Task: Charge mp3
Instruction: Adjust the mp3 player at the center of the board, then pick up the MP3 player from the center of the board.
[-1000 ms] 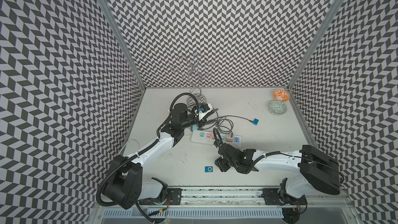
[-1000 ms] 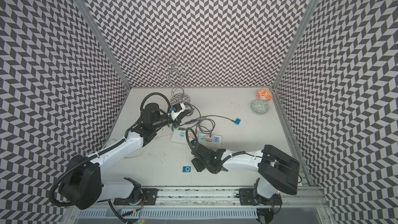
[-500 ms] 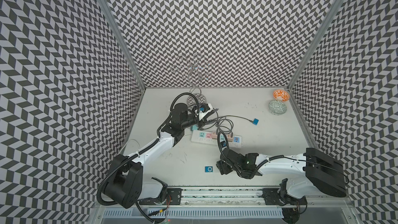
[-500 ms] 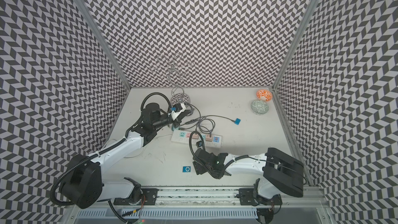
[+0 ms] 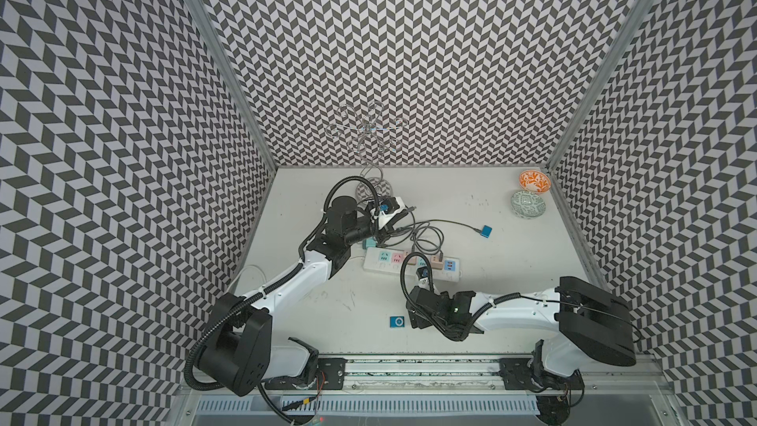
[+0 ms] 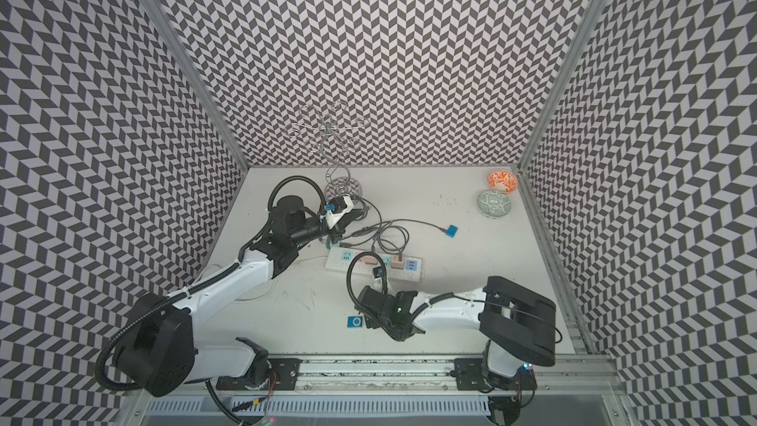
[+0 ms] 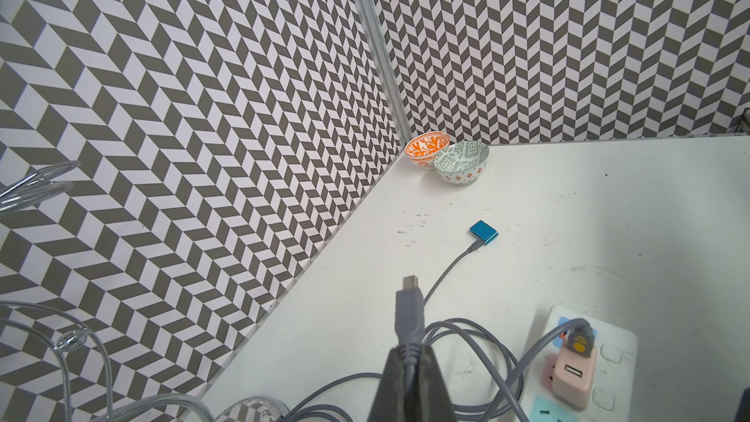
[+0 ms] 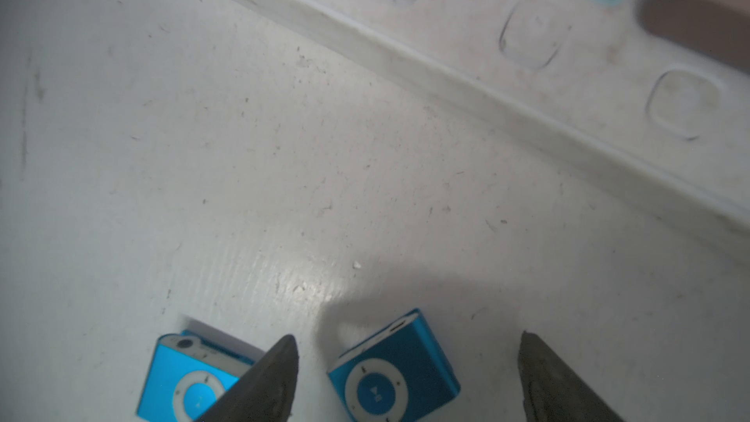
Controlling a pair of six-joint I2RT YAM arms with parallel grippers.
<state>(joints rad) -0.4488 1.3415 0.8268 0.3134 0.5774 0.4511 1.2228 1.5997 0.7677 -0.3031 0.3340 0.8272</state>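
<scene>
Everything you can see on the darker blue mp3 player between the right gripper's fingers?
The darker blue square mp3 player has a metallic-looking body, a white control ring around a blue play button, and a small slot on one edge. It lies flat, face up, on the white table, unplugged, between the fingers of the open right gripper; neither finger visibly touches it.

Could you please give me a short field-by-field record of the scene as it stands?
left gripper: shut on cable, just behind its free plug
right gripper: open, jaws either side of near mp3, not gripping it
spare mp3: flat on table, just outside the jaws
plugged mp3: has a cable in it, lies apart from both arms
strip: pink charger plugged in
bowls: orange bowl and green bowl, side by side in far corner
</scene>
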